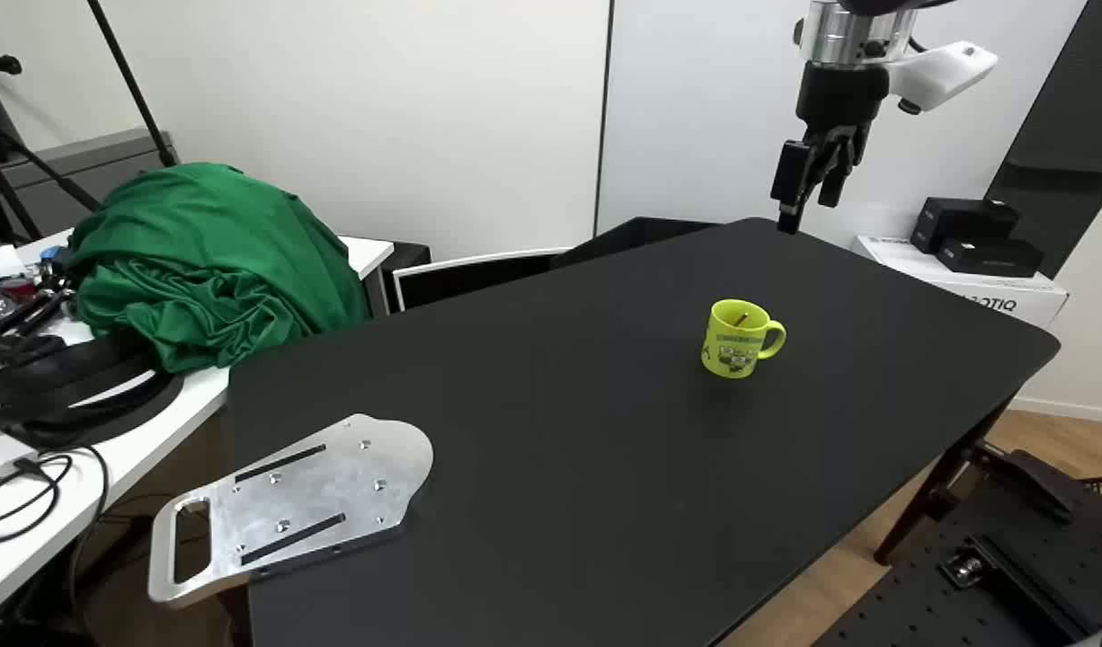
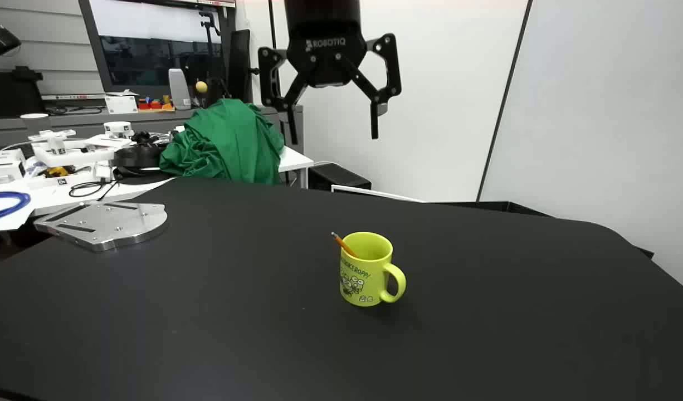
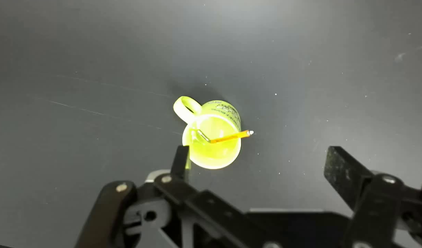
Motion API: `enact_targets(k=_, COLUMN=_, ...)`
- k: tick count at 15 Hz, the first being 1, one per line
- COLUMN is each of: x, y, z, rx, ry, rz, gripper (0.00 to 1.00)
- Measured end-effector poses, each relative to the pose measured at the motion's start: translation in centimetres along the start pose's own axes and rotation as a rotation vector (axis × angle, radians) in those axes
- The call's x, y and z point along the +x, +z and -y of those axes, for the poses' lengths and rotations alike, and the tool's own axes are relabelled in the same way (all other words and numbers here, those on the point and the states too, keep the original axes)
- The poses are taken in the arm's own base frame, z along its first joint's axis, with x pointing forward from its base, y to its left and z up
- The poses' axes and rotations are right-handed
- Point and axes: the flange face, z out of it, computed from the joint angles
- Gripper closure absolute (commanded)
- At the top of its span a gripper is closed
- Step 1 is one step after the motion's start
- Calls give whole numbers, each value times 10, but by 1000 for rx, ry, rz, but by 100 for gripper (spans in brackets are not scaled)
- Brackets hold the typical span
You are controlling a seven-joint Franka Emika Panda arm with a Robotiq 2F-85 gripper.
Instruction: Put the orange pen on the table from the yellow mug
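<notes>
The yellow mug stands upright on the black table in both exterior views, the mug point(image 1: 729, 350) point(image 2: 364, 281) and the table point(image 1: 533, 431) point(image 2: 235, 323). The orange pen point(image 2: 345, 245) leans inside the mug, its silvery end sticking out over the rim. In the wrist view the pen point(image 3: 231, 137) crosses the mug's point(image 3: 214, 156) mouth; its lower end is down inside, with a thin shiny strip beside it. My gripper point(image 2: 335, 140) is open and empty, well above the table and the mug. In the wrist view the mug lies beyond the left fingertip of the gripper point(image 3: 259, 148).
A silver metal plate with a handle slot point(image 1: 308, 494) lies at one end of the table. A white side desk point(image 1: 169, 431) holds a green cloth point(image 1: 218, 261) and clutter. Black boxes on a white box point(image 1: 991, 288) stand past another table edge. A white wall point(image 2: 598, 111) stands behind.
</notes>
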Motion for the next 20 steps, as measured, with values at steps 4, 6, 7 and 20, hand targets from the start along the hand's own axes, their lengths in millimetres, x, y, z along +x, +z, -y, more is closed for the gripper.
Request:
enact_targets(k=4, x=0, y=0, z=0, rx=0, ry=0, rz=0, gripper=0)
enact_targets(k=6, x=0, y=0, z=0, rx=0, ry=0, rz=0, gripper=0)
enact_targets(k=7, x=0, y=0, z=0, rx=0, ry=0, rz=0, gripper=0)
enact_targets(k=20, x=36, y=24, z=0, rx=45, ry=-19, rz=83, gripper=0)
